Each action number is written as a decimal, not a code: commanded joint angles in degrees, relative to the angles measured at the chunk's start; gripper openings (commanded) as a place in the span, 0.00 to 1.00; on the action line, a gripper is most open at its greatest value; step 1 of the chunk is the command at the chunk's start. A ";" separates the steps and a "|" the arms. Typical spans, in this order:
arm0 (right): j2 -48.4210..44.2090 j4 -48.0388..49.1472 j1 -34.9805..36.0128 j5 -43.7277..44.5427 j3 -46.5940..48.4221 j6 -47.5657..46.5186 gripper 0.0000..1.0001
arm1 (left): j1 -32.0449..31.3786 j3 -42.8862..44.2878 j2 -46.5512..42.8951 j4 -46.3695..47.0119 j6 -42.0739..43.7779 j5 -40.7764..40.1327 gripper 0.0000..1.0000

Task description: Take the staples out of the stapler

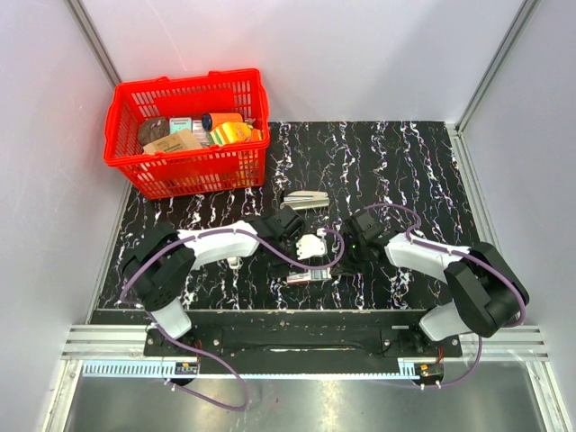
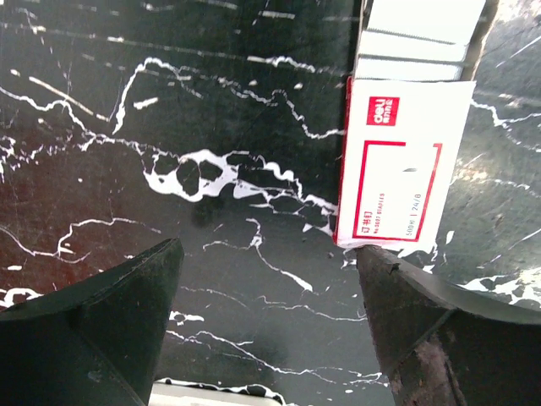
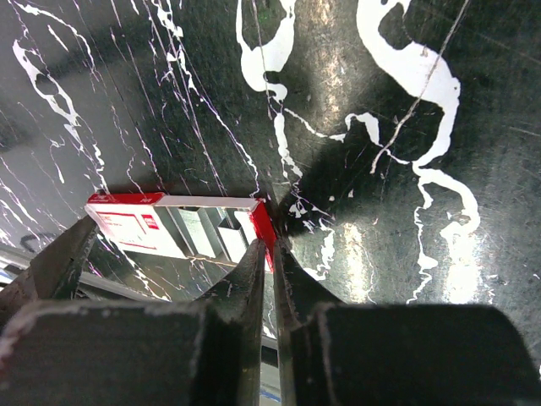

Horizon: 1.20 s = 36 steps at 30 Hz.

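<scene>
Left claw (image 2: 270, 288) spread wide, stapler (image 1: 304, 199) lying apart beyond it

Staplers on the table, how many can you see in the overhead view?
1. The stapler lies on the black table, just right of the red basket's near corner. Others could be hidden among the basket's clutter.

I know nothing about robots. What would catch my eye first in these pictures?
The bright red basket, packed with odds and ends, stands at the far left corner of the black, white-veined table. Mid-table lies a slim silver stapler, untouched. Just nearer, the left gripper hangs open beside a red-and-white box of staples, while the right gripper is pinched shut.
</scene>
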 commanded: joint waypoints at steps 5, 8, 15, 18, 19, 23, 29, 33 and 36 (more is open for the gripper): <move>-1.00 1.48 0.55 -0.97 0.57 0.98 0.13 | -1.41 1.19 3.24 1.96 -1.45 2.35 0.89; -0.91 1.92 0.63 -1.24 0.48 1.15 0.13 | -1.33 1.28 3.51 2.22 -1.54 2.00 0.89; -0.30 4.20 1.42 -2.82 0.56 2.47 0.13 | -1.33 1.98 4.47 2.75 -1.89 1.04 0.89; 0.23 5.08 2.39 -3.43 1.18 3.08 0.13 | -1.33 2.51 4.83 3.01 -2.07 0.60 0.89; 0.58 5.43 2.91 -3.61 1.18 3.17 0.13 | -1.33 2.68 4.83 3.10 -2.16 0.59 0.88; 1.20 5.70 3.97 -3.61 1.53 3.53 0.13 | -1.32 3.30 5.36 3.10 -2.16 0.33 0.88; 1.55 5.78 4.24 -3.96 1.88 3.17 0.16 | -1.24 4.26 5.88 2.84 -2.07 0.15 0.88; 1.64 8.58 4.24 -5.62 1.18 2.91 0.20 | -1.24 5.14 6.67 2.66 -2.33 0.51 0.88; 2.16 11.23 4.24 -7.30 0.39 2.21 0.24 | -1.24 6.28 7.64 2.49 -2.59 0.16 0.88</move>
